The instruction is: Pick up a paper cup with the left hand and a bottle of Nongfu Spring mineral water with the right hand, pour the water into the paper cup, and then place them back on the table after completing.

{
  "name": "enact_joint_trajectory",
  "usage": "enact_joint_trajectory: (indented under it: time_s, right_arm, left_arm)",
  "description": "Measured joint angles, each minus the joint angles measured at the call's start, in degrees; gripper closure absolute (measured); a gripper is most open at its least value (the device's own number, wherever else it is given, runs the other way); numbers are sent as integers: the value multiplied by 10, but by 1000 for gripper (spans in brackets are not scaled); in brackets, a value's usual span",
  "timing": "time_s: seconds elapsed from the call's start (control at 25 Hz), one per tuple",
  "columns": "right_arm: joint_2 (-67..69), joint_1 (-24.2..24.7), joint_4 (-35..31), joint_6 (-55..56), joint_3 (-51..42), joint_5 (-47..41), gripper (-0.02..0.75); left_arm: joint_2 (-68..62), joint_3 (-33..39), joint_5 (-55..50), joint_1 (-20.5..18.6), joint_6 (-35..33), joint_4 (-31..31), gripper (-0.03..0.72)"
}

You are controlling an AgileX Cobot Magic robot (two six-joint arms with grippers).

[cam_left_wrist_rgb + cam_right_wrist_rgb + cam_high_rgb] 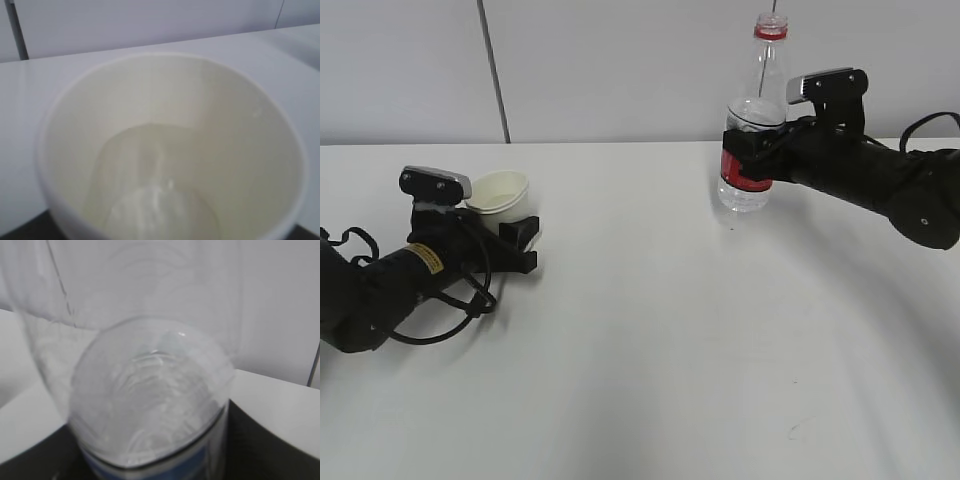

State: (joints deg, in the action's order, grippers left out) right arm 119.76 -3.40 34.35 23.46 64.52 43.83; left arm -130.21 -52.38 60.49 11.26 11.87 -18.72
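Right pincer (752,160) clamps the bottle (752,130) at two o'clock; left pincer (515,245) probably grips the cup (498,190). Next, release the cup, then the bottle.

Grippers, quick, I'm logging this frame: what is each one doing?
Left hand: closed on the paper cup.
Right hand: closed on the bottle, upright.

Matt paper cup (498,191), glossy clear plastic bottle (752,130), smooth white table (650,330).
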Motion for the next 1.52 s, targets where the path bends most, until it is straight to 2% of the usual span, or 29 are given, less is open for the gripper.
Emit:
enact_joint_trajectory:
  time_s: [0.4, 0.72, 0.96, 1.36, 1.52]
  right_arm:
    - [0, 0, 1, 0, 0, 0, 321]
    - [0, 0, 1, 1, 0, 0, 321]
    - [0, 0, 1, 1, 0, 0, 321]
    - [0, 0, 1, 1, 0, 0, 321]
    - [0, 0, 1, 1, 0, 0, 321]
  left_arm:
    - [-1, -2, -1, 0, 0, 11, 293]
    - [-1, -2, -11, 0, 0, 12, 183]
    - [0, -1, -16, 0, 0, 12, 167]
    - [59, 68, -22, 0, -13, 13, 166]
    - [92, 112, -22, 0, -37, 42, 166]
